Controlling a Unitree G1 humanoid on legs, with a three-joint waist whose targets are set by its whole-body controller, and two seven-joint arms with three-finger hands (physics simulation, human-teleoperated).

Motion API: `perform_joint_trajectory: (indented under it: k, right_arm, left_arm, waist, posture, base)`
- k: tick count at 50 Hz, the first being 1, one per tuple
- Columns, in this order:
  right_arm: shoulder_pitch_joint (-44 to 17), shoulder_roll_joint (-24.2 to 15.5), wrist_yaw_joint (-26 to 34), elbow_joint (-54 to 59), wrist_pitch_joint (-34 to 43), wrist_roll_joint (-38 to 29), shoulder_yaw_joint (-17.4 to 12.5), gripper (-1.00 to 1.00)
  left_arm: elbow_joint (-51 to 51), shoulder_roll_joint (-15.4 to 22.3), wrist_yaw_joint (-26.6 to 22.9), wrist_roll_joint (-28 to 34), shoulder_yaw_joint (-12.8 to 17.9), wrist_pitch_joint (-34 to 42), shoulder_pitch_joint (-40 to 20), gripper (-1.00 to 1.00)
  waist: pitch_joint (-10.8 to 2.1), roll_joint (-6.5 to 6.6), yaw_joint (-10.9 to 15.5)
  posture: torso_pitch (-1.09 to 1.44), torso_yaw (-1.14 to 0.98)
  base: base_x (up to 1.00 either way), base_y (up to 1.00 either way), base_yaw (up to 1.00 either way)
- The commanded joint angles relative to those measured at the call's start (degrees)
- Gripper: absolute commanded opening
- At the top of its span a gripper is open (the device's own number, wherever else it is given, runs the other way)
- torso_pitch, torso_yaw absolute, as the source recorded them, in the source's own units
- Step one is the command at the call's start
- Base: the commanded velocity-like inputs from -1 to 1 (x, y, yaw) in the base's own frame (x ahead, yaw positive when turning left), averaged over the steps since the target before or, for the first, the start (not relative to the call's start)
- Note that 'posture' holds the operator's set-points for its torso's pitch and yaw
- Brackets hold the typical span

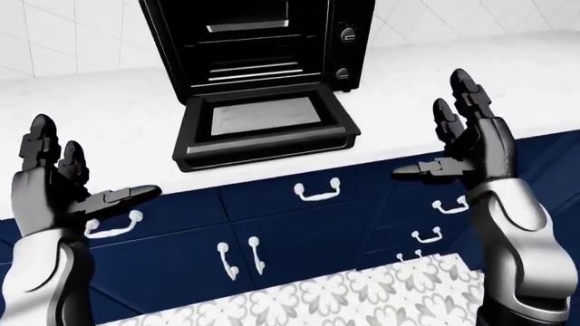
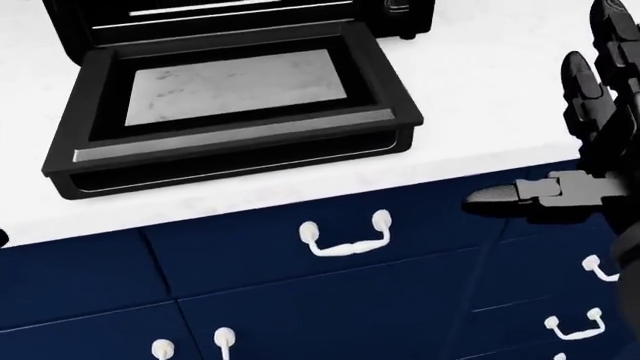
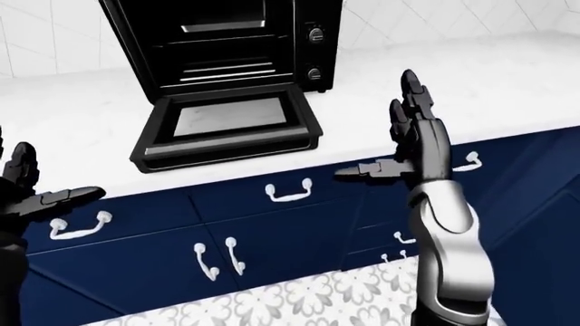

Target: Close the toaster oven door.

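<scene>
The black toaster oven [image 1: 258,41] stands on the white counter [image 1: 90,129], top centre of the left-eye view. Its door [image 1: 264,125] hangs fully open, lying flat toward me with its glass pane up; it also shows in the head view [image 2: 230,105]. My left hand [image 1: 68,180] is open and empty, raised at the left, level with the counter edge and apart from the door. My right hand [image 1: 457,139] is open and empty, raised to the right of the door, fingers up, thumb pointing left.
Navy cabinet drawers and doors with white handles [image 1: 317,191] run under the counter. A patterned grey-white floor or rug [image 1: 362,295] shows at the bottom. White tiled wall [image 1: 73,34] stands behind the oven. Two oven knobs [image 1: 346,34] sit on its right side.
</scene>
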Motion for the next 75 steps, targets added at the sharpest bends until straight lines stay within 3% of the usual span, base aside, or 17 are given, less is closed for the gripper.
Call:
perform_joint_trajectory:
  k: [1, 7, 8, 15, 20, 30, 34, 43, 47, 48, 56, 60, 61, 65, 69, 70, 75]
  right_arm:
    - [-1.72, -0.98, -0.5, -2.37, -2.18, -0.26, -1.31, 1.0]
    - [-1.75, -1.0, -0.55, -2.45, -2.08, -0.2, -1.31, 1.0]
    - [-1.79, -1.01, -0.56, -2.36, -2.11, -0.2, -1.33, 1.0]
    - [-2.34, -1.41, -0.78, -2.5, -1.48, 0.16, -1.65, 1.0]
    - [-2.35, -1.63, -0.85, -2.19, -1.68, 0.3, -1.82, 1.0]
    - [-2.25, -1.76, -0.81, -2.09, -1.93, 0.37, -1.85, 1.0]
    - [-2.34, -1.81, -0.82, -1.83, -2.14, 0.29, -1.85, 1.0]
    - [-3.28, -2.62, -1.3, -1.24, -1.77, 0.8, -2.43, 1.0]
    - [-3.46, -2.91, -1.44, -1.67, -1.27, 1.14, -2.5, 1.0]
    - [-3.54, -2.97, -1.47, -1.66, -1.22, 1.22, -2.58, 1.0]
    - [-4.25, -3.99, -1.82, -1.02, -1.48, 1.5, -3.31, 1.0]
    - [-5.22, -5.14, -2.11, 0.12, -1.62, 1.94, -3.89, 1.0]
    - [-5.4, -5.42, -2.16, 0.71, -1.96, 1.91, -3.99, 1.0]
    - [-6.82, -6.81, -3.19, 1.89, -1.63, 2.32, -4.74, 1.0]
    - [-7.17, -7.32, -4.08, 2.03, -1.6, 3.29, -4.69, 1.0]
    - [-7.5, -7.46, -4.32, 1.96, -1.46, 3.59, -4.84, 1.0]
    - [-8.56, -8.57, -5.43, 3.77, -2.16, 4.86, -5.4, 1.0]
  left_arm:
    - [-2.73, 0.93, -0.31, -0.34, 0.08, -2.04, -1.46, 1.0]
    - [-3.05, 1.05, -0.25, -0.47, 0.22, -1.73, -1.51, 1.0]
    - [-3.09, 1.04, -0.24, -0.48, 0.21, -1.71, -1.51, 1.0]
    - [-3.41, 1.33, -0.05, -0.72, 0.24, -1.13, -1.92, 1.0]
    - [-3.4, 1.34, -0.06, -0.73, 0.26, -1.13, -1.88, 1.0]
    - [-3.53, 1.3, -0.1, -0.73, 0.44, -1.16, -1.67, 1.0]
    - [-3.35, 1.3, -0.12, -0.67, 0.47, -1.33, -1.66, 1.0]
    - [-3.6, 1.7, 0.08, -1.06, 0.73, -0.79, -2.02, 1.0]
    - [-4.15, 1.61, 0.26, -1.2, 0.66, -0.37, -1.98, 1.0]
    - [-4.21, 1.65, 0.29, -1.24, 0.72, -0.27, -2.01, 1.0]
    - [-2.13, 2.61, 1.17, -4.0, 3.68, -1.14, -2.05, 1.0]
    - [-0.02, 4.03, 2.84, -6.38, 5.53, -2.27, -2.08, 1.0]
    - [0.48, 4.4, 3.01, -7.12, 5.8, -2.23, -2.03, 1.0]
    - [2.86, 6.27, 3.6, -9.71, 7.65, -2.18, -1.77, 1.0]
    - [2.95, 7.6, 3.36, -11.32, 8.71, -2.41, -1.15, 1.0]
    - [3.21, 7.79, 3.35, -11.57, 8.9, -2.47, -1.17, 1.0]
    - [4.9, 9.39, 4.42, -13.24, 10.99, -2.38, -1.01, 1.0]
  waist:
    - [-1.0, -0.08, -0.26]
    - [-1.47, -6.12, 0.02]
    - [-1.07, -3.9, -0.43]
    - [-0.6, -2.48, -0.79]
    - [-2.02, 3.18, -1.55]
    - [-0.9, -1.17, -0.14]
    - [-1.51, -5.46, 0.25]
    - [-0.51, -1.9, -0.62]
    - [-1.42, 3.26, -1.09]
    - [-1.11, 1.21, -0.44]
    - [-0.66, -1.15, 0.0]
    - [-2.06, -6.81, -0.06]
    - [-1.23, -3.73, -0.58]
    - [-0.99, -3.63, -0.57]
    - [-0.42, 0.43, -1.38]
    - [0.21, -1.27, -1.18]
    - [-0.87, -1.33, -0.94]
  posture:
    - [0.0, 0.0]
    - [0.0, 0.0]
    - [0.0, 0.0]
    - [0.0, 0.0]
    - [0.0, 0.0]
    - [0.0, 0.0]
    - [0.0, 0.0]
    - [0.0, 0.0]
    - [0.0, 0.0]
    - [0.0, 0.0]
    - [0.0, 0.0]
    - [0.0, 0.0]
    - [0.0, 0.0]
    - [0.0, 0.0]
    - [0.0, 0.0]
    - [0.0, 0.0]
    - [0.0, 0.0]
  base:
    - [0.13, 0.12, 0.0]
    - [0.13, 0.11, 0.0]
    - [0.13, 0.11, 0.0]
    - [0.14, 0.1, 0.0]
    - [0.14, 0.1, 0.0]
    - [0.13, 0.03, 0.0]
    - [0.14, 0.0, 0.0]
    - [0.14, 0.0, 0.0]
    - [0.14, 0.0, 0.0]
    - [0.13, 0.0, 0.0]
    - [0.14, 0.0, 0.0]
    - [0.11, 0.0, 0.0]
    - [0.08, 0.0, 0.0]
    - [0.02, 0.0, 0.0]
    - [0.0, 0.0, 0.0]
    - [0.0, 0.0, 0.0]
    - [0.0, 0.0, 0.0]
